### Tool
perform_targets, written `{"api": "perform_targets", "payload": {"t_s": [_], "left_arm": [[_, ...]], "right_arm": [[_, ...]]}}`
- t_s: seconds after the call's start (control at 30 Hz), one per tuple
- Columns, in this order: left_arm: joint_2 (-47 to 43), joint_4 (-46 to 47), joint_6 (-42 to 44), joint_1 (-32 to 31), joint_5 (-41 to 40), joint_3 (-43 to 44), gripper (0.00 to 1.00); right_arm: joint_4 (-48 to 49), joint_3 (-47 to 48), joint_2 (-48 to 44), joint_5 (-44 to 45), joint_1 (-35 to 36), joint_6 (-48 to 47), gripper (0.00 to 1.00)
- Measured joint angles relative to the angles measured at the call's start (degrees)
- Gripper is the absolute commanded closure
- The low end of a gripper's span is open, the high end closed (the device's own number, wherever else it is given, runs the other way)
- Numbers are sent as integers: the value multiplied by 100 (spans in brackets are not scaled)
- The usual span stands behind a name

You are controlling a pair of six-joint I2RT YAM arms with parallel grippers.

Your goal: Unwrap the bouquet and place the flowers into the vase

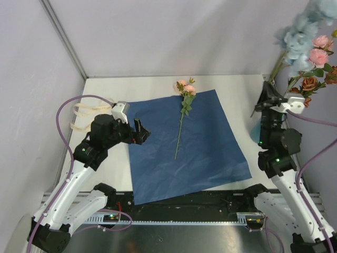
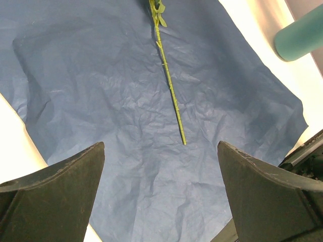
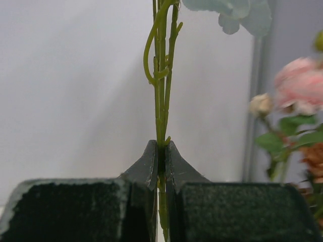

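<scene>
Right gripper: closed tight on a thin bundle of green stems, clamped between the two fingertips.
Left gripper: jaws spread wide and holding nothing, hovering over the left part of the blue paper.
Held flowers: lifted clear of the table at the far right, with pale-blue heads well above the right arm.
Held flowers, axis: the stems stand upright out of the jaws in the wrist view. From above they lean up and to the right, heads on top and cut ends downward.
Vase: teal tube at the right edge of the paper, close below the right arm and mostly hidden by it from above. Whether any stem is inside it cannot be told.
Single flower: lies flat on the paper, apart from both grippers.
Single flower, axis: runs almost straight from far to near, with the pink heads at the far edge of the paper and the bare stem tip toward the arms.
Ribbon: cream loops loose on the table, left of the left arm.
Done: the tie is off and the wrapping lies spread open, so unwrapping looks finished.
Left: the gripped bunch probably needs lowering into the vase, and then the lone flower has to follow.
</scene>
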Motion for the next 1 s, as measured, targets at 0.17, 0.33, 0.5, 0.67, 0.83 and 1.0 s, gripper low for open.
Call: {"api": "perform_targets", "payload": {"t_s": [0.17, 0.33, 0.5, 0.67, 0.83, 1.0], "left_arm": [[0, 0, 0, 15, 2, 0, 2], [0, 0, 0, 28, 7, 0, 2], [0, 0, 0, 31, 9, 0, 2], [-2, 0, 0, 31, 9, 0, 2], [0, 0, 0, 31, 9, 0, 2], [0, 0, 0, 31, 7, 0, 2]], "right_arm": [[297, -76, -315, -407, -811, -295, 100], [782, -365, -271, -914, -1528, -540, 100], [1108, -566, -28, -1436, -2229, -474, 100], [1512, -942, 245, -1818, -2684, -348, 100], [2124, -1252, 496, -2170, -3032, -151, 100], [2562, -1386, 752, -2361, -3329, 170, 100]]}}
